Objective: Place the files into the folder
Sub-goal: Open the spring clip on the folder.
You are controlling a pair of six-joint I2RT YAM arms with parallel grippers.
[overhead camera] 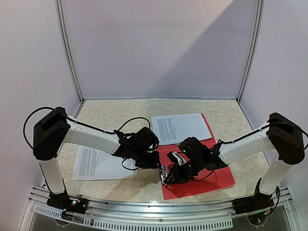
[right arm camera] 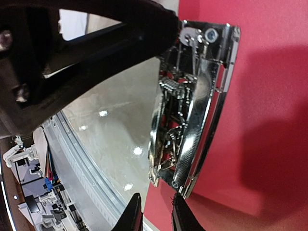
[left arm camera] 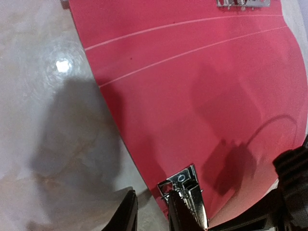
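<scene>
Sheet 1 [overhead camera: 180, 127] on folder [overhead camera: 216, 182] rear; sheet 2 [overhead camera: 96, 163] left.

We find the left gripper [left arm camera: 150, 219] and right gripper [right arm camera: 155, 216] crowded at the metal clip [right arm camera: 192, 106] on the folder's [overhead camera: 211, 183] near-left edge, with barely any gap between them. The table [overhead camera: 110, 115] lies open far left, beyond the left sheet [overhead camera: 96, 162] and beside the far sheet [overhead camera: 180, 127].

No text can be read in any view. You will find printed matter on two sheets only: the far file [overhead camera: 180, 127], lying partly over the folder [overhead camera: 211, 183], and the near-left file [overhead camera: 98, 162], flat on the table [overhead camera: 120, 113]. Each carries a block of dense black lines, too small to resolve into words or numbers.
</scene>
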